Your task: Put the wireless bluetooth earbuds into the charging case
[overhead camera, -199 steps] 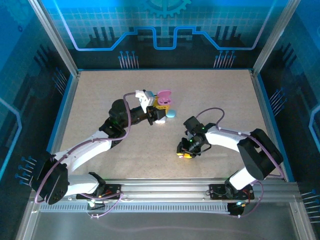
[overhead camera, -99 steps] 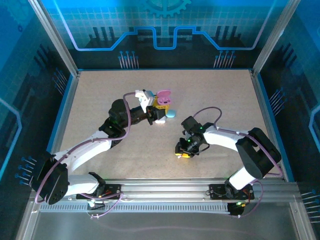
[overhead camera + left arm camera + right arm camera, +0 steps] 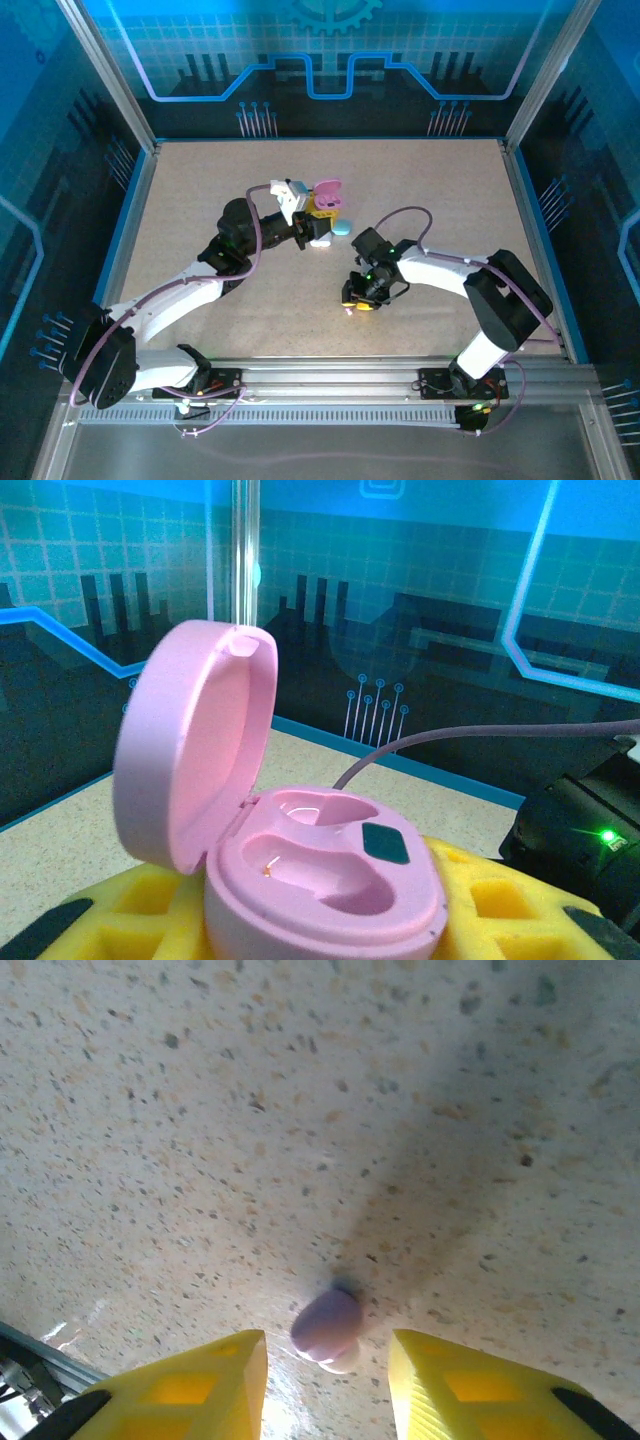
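My left gripper (image 3: 325,925) is shut on the base of a pink charging case (image 3: 320,865). The case's lid (image 3: 195,750) stands open and both earbud wells are empty. From above, the left gripper (image 3: 318,222) holds the case (image 3: 327,193) up at mid table. A pinkish-purple earbud (image 3: 327,1325) with a white underside lies on the tabletop. My right gripper (image 3: 325,1352) is open, low over the table, with a yellow finger on each side of the earbud and neither touching it. From above, the right gripper (image 3: 358,302) sits right of centre, towards the front.
A light blue rounded object (image 3: 342,228) lies on the table just right of the held case. The speckled tabletop (image 3: 200,200) is bounded by blue edging and an aluminium frame (image 3: 330,375) at the front. The right arm's cable (image 3: 405,215) arches above it.
My right gripper has slid a little to the left along the table. The left arm and the pink case have stayed put.
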`<state>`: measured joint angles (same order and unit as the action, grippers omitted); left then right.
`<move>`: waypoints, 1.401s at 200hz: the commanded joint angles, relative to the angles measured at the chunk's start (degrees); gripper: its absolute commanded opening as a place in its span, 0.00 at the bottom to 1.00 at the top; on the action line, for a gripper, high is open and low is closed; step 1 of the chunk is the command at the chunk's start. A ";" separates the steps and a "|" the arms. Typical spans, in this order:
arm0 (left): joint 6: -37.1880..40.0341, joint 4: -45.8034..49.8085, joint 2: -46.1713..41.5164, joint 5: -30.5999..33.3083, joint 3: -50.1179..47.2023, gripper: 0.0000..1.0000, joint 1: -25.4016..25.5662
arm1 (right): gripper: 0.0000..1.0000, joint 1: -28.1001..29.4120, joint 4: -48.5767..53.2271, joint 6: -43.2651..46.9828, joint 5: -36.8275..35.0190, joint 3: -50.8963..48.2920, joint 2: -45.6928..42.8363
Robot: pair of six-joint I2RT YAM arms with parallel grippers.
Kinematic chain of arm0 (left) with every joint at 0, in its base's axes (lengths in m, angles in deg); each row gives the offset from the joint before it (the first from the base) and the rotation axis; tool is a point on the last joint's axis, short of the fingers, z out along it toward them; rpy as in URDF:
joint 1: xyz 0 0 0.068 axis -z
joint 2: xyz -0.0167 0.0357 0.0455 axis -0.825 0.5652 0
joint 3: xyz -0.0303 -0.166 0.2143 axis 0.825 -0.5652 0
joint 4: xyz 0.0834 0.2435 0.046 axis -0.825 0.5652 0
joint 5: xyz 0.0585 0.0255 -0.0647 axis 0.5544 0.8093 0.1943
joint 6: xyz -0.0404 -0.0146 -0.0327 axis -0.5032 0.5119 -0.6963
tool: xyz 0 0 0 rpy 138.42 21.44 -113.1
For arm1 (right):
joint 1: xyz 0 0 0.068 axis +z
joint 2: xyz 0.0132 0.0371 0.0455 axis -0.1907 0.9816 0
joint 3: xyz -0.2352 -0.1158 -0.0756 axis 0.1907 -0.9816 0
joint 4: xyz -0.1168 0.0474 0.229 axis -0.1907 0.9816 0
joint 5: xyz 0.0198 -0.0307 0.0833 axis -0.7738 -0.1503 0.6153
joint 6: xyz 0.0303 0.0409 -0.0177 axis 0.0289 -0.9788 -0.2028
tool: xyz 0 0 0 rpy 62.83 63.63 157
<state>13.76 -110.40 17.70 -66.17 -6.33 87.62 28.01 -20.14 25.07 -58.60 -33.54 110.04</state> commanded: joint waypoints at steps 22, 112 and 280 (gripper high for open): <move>1.66 -1.56 -2.08 2.76 -1.57 0.30 -0.25 | 0.39 2.70 3.86 0.11 -2.51 4.00 3.43; 2.64 -2.21 -4.40 7.91 -3.59 0.30 -0.63 | 0.36 4.32 7.05 1.05 -4.63 8.01 6.31; 2.95 -1.73 -6.30 11.52 -4.89 0.30 -1.17 | 0.33 7.46 16.54 9.31 -10.52 16.70 12.27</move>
<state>15.34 -110.58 13.38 -56.18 -10.07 86.85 33.98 -7.53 31.75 -67.39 -18.99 120.44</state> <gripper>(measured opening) 0.390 0.331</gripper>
